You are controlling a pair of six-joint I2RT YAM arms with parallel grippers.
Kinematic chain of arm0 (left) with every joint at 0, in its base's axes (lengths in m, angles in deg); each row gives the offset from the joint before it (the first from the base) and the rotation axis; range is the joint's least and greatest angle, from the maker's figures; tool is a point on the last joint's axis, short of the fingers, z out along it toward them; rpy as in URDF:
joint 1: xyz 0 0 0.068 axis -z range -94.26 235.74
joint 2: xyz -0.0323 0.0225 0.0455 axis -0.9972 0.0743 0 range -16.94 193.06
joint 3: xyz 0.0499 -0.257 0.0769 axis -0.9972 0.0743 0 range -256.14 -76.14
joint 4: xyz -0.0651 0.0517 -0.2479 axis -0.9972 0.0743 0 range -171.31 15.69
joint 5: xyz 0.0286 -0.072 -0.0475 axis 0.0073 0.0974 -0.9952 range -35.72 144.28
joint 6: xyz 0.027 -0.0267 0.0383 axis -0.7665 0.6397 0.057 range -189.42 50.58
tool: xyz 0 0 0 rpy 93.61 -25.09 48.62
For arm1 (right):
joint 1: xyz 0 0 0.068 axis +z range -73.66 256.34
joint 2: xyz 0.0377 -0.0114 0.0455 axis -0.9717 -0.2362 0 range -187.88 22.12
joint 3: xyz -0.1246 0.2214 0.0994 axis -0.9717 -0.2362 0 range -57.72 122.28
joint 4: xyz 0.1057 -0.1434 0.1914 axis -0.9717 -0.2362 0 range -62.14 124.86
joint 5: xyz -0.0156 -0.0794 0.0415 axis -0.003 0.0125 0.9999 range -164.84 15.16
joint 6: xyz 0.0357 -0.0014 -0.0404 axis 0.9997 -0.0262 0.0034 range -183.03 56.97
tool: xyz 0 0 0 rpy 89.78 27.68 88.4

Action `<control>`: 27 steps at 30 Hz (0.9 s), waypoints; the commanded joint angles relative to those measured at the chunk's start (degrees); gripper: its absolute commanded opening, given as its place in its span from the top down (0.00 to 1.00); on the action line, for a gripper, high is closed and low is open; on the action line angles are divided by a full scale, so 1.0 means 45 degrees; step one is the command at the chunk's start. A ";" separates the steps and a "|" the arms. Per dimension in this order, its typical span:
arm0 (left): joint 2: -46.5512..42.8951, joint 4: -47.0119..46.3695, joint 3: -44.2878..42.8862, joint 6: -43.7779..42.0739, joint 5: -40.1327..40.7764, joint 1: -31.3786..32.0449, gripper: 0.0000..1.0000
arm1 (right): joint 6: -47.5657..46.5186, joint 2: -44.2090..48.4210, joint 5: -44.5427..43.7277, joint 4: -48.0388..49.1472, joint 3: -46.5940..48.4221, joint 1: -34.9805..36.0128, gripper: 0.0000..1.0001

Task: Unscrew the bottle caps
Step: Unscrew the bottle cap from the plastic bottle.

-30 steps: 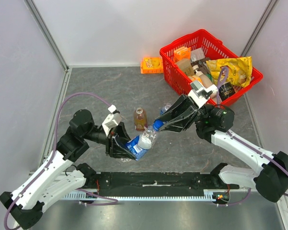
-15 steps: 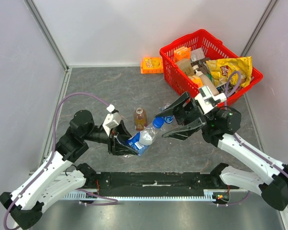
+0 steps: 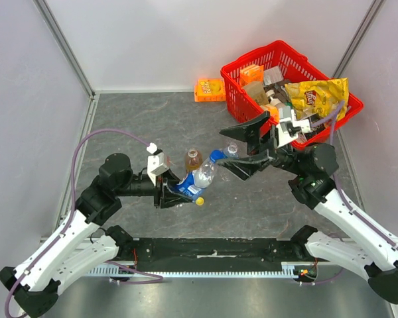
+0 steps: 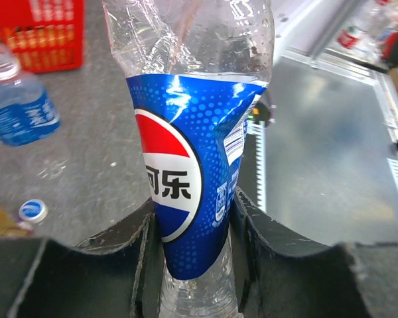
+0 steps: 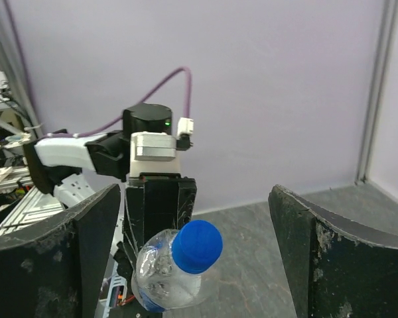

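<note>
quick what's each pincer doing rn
Left pincer: shut on the clear bottle with the blue label.
Right pincer: open, holding nothing.

Close in on the left wrist view, the blue label point(image 4: 186, 192) on the crumpled clear bottle point(image 4: 192, 40) shows the red, white and blue Pepsi globe with dark Chinese characters 可乐, while the white script on the small bottle point(image 4: 20, 106) beyond is too blurred to read.
</note>
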 commanded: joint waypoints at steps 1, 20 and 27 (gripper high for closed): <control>0.0184 0.0433 0.0154 -0.1045 0.2863 -0.0012 0.98 | -0.0446 -0.0321 -0.1626 -0.2107 0.0769 0.0028 0.02; -0.0322 0.1234 0.0368 -0.1573 0.7575 -0.0012 0.98 | 0.0802 -0.3055 -0.4089 -0.5372 0.2332 0.0029 0.02; -0.0362 0.1429 0.0505 -0.1729 0.7733 -0.0012 0.98 | 0.2363 -0.3915 -0.4110 -0.4768 0.2489 0.0009 0.05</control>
